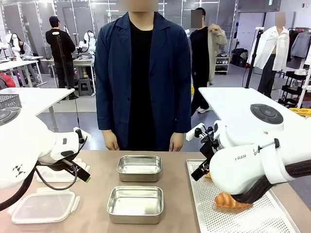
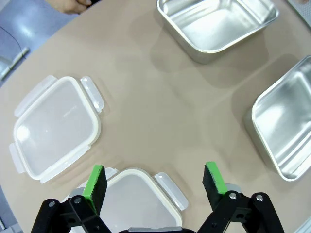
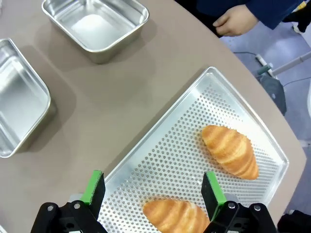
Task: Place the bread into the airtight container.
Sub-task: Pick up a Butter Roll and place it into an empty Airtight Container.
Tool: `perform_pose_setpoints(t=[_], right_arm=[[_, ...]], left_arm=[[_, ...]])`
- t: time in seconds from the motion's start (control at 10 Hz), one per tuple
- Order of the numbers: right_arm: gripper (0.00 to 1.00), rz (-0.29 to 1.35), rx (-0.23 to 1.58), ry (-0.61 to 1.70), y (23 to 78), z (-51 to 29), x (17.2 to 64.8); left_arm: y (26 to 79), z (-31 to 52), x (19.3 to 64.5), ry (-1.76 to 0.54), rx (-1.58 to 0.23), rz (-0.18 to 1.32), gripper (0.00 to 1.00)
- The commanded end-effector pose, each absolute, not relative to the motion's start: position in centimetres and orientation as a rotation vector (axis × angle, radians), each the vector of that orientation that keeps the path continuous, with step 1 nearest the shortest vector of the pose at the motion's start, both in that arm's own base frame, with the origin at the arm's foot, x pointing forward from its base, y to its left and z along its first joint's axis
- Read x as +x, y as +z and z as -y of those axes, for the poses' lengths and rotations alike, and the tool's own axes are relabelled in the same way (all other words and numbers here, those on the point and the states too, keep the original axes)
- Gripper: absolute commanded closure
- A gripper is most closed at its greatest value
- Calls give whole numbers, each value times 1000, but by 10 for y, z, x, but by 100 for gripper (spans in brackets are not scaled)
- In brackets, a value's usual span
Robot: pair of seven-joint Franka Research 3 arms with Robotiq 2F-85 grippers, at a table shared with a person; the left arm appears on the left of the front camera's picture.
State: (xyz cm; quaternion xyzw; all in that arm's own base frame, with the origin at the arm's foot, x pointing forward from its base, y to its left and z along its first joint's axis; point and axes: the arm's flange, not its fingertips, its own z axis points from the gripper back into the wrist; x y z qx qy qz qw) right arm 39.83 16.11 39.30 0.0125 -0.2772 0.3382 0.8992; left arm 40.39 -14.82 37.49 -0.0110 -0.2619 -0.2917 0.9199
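Note:
Two golden croissants, the bread, lie on a perforated metal tray [image 3: 165, 145]: one [image 3: 231, 150] farther off and one [image 3: 177, 216] right under my right gripper [image 3: 153, 187], which hovers open and empty above the tray. In the front view one croissant [image 1: 232, 200] shows on the tray [image 1: 252, 218] beneath my right arm. Two steel airtight containers stand open and empty mid-table, a far one [image 1: 139, 167] and a near one [image 1: 135, 204]. My left gripper [image 2: 155, 177] hangs open and empty over a clear plastic lid [image 2: 131, 199].
A second clear lid [image 2: 56, 126] lies beside the first one, at the table's left [image 1: 43, 206]. A person in a dark jacket stands at the far edge, hands [image 1: 111, 141] hanging just behind the table. Bare tabletop lies between the containers and the tray.

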Motion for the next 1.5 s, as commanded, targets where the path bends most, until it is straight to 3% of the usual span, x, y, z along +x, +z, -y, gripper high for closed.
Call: perform_pose_setpoints(t=[0.0, 0.3, 0.5, 0.7, 1.1, 1.4], right_arm=[[0, 564, 76, 651, 462, -143, 403], [0, 611, 89, 648, 582, -76, 394], [0, 654, 61, 595, 661, -15, 350], [0, 713, 85, 578, 713, 42, 294], [0, 895, 113, 509, 758, 126, 196], [0, 909, 105, 471, 760, 147, 182]], left_arm=[[423, 138, 412, -576, -55, 522, 0], [556, 94, 393, -582, -183, 602, 0], [661, 48, 334, -529, -170, 701, 0], [728, 14, 269, -551, -217, 770, 0], [779, -36, 179, -522, -187, 899, 0], [784, -49, 157, -473, -174, 951, 0]])
